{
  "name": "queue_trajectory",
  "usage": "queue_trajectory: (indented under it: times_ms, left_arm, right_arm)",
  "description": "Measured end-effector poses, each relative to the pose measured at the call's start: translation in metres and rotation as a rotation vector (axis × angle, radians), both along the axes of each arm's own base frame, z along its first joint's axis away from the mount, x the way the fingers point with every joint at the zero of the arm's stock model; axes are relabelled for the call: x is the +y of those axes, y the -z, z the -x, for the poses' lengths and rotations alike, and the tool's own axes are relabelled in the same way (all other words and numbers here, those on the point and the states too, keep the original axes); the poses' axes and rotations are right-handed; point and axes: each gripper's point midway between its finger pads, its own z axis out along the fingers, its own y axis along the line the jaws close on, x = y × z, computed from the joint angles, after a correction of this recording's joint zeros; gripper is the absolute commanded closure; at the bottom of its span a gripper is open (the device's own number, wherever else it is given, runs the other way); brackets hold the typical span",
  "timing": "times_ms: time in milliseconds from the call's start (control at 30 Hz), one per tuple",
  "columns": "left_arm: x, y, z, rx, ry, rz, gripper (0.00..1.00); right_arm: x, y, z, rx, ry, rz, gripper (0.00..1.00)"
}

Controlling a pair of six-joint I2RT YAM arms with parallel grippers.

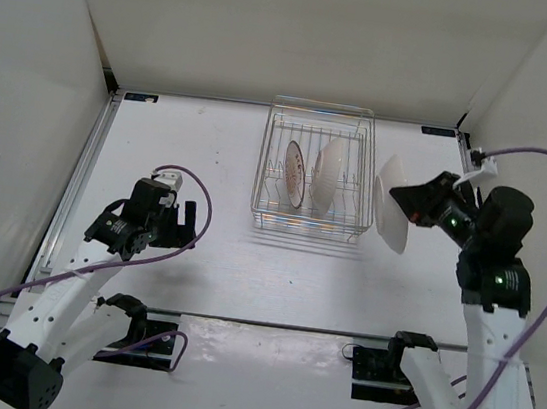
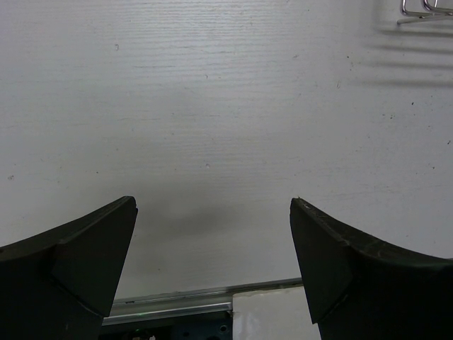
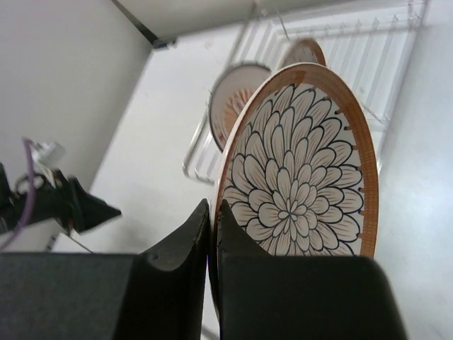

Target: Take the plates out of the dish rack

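Top external view, as we see it: our right pincer (image 1: 406, 196) grips the rim of a flowered plate (image 1: 390, 222), which is held up in the air on edge just right of the dish rack (image 1: 261, 213) and outside it. Two other plates (image 1: 295, 174) stand upright inside the rack. Our left pincer (image 1: 183, 215) gapes wide and empty, well off to the left.
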Motion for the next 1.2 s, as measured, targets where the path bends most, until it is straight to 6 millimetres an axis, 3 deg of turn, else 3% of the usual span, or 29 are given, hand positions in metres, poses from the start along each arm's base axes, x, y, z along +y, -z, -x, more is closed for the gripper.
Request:
queue_trajectory:
  times_ms: [133, 233, 300, 533, 600, 833, 1200]
  left_arm:
    - [0.0, 0.0, 0.0, 0.0, -0.002, 0.002, 0.0]
    - [0.0, 0.0, 0.001, 0.003, -0.002, 0.0, 0.0]
    - [0.001, 0.0, 0.001, 0.004, -0.003, -0.002, 0.0]
    - [0.002, 0.0, 0.001, 0.001, -0.006, -0.004, 0.0]
    - [0.002, 0.0, 0.001, 0.001, -0.006, -0.006, 0.0]
    - [0.002, -0.001, 0.002, 0.006, -0.007, -0.008, 0.0]
    - [0.002, 0.006, 0.002, 0.044, -0.007, -0.021, 0.0]
  right_arm:
    - [-0.011, 0.009, 0.041, 0.059, 0.026, 0.092, 1.0]
    - [-0.014, 0.014, 0.06, 0.11, 0.021, 0.135, 1.0]
    - [-0.015, 0.028, 0.068, 0.15, 0.015, 0.151, 1.0]
    - [-0.01, 0.139, 0.099, 0.469, -0.04, 0.135, 1.0]
    - [-0.009, 0.158, 0.104, 0.524, -0.049, 0.136, 1.0]
    - [-0.008, 0.174, 0.102, 0.415, -0.047, 0.129, 1.0]
    - [0.005, 0.185, 0.058, 0.173, -0.079, 0.038, 1.0]
